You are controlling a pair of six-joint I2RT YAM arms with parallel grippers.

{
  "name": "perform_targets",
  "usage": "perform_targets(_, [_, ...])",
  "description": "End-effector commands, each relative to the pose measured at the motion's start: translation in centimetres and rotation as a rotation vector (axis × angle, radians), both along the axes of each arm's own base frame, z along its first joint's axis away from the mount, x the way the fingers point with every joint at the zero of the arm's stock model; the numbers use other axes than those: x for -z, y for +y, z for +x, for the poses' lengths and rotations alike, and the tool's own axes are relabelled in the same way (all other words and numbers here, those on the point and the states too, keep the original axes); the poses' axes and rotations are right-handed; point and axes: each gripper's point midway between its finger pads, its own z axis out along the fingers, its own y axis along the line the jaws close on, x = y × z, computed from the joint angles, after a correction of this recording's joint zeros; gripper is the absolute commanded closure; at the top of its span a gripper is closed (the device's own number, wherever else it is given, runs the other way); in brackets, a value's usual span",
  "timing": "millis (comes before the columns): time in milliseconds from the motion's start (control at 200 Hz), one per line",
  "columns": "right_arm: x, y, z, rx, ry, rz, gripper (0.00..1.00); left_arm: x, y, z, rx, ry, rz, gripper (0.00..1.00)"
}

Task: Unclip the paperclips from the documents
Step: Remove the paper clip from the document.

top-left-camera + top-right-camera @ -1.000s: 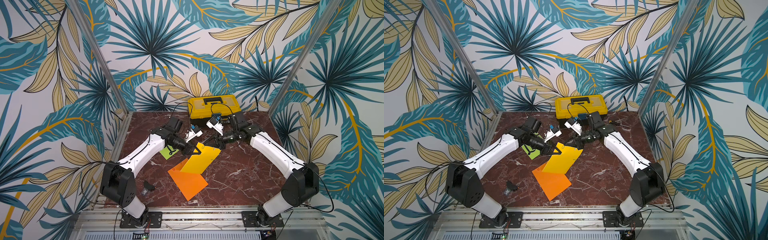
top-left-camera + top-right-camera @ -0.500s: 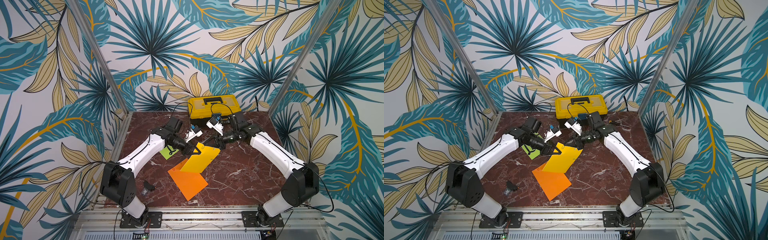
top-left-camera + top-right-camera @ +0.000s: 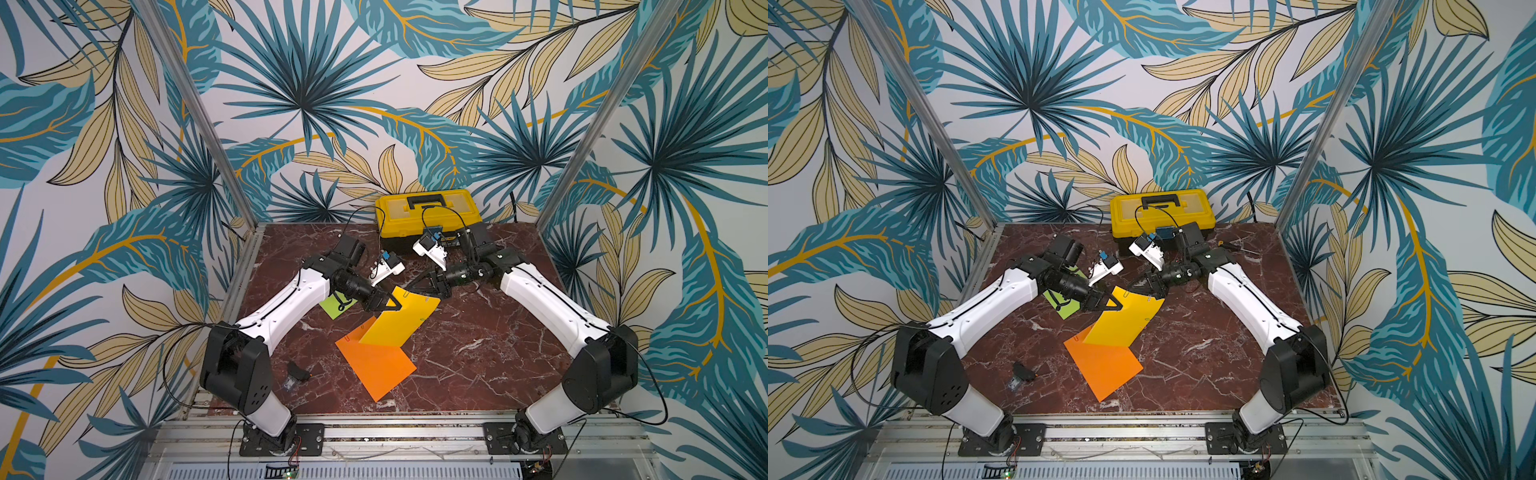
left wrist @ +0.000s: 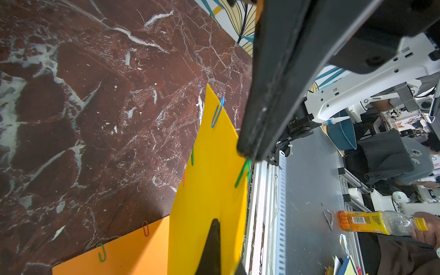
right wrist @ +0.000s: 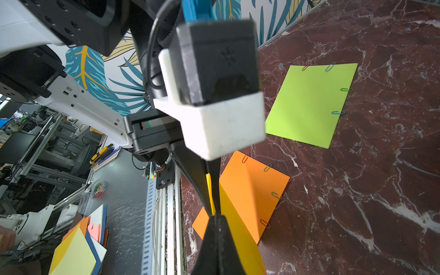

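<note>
3 plain paper sheets lie mid-worktop (image 3: 478, 332): the lime sheet (image 3: 330, 307) far left, the orange sheet (image 3: 376, 368) nearest, and the yellow sheet (image 3: 397, 322) overlapping it. The yellow sheet's long axis runs near-left to far-right, with its far end raised. The left end effector (image 3: 397, 306) is clamped on its left edge. The right end effector (image 3: 411, 289), also fully closed, pinches a green clip (image 4: 241, 173) there. Only the left wrist view shows that clip, plus a blue clip (image 4: 217, 112). Only the right wrist view shows the lime sheet's 4 clips (image 5: 346, 89).
</note>
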Motion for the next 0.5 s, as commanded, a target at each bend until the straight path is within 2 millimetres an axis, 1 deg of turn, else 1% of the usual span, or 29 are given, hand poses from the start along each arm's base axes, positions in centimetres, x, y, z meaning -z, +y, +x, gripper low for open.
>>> perform_targets(0, [-0.2, 0.0, 0.3, 0.012, 0.002, -0.004, 1.0, -0.4, 0.2, -0.6, 0.011, -0.03, -0.002, 1.0])
perform_targets(140, [-0.6, -0.4, 1.2, 0.047, -0.001, 0.003, 1.0, -0.5, 0.2, -0.5, 0.008, -0.038, 0.002, 1.0])
perform_targets(285, [-1.6, -1.3, 2.4, 0.098, -0.003, 0.032, 1.0, -0.7, 0.2, -0.4, 0.006, -0.047, 0.003, 1.0])
perform_targets(401, [-2.1, -2.5, 3.5, 0.155, -0.009, 0.039, 1.0, -0.8, 0.2, -0.3, 0.007, -0.053, 0.003, 1.0])
perform_targets(491, [-1.9, -3.9, 4.8, 0.236, 0.006, 0.026, 1.0, -0.9, 0.2, -0.1, 0.003, -0.059, 0.004, 1.0])
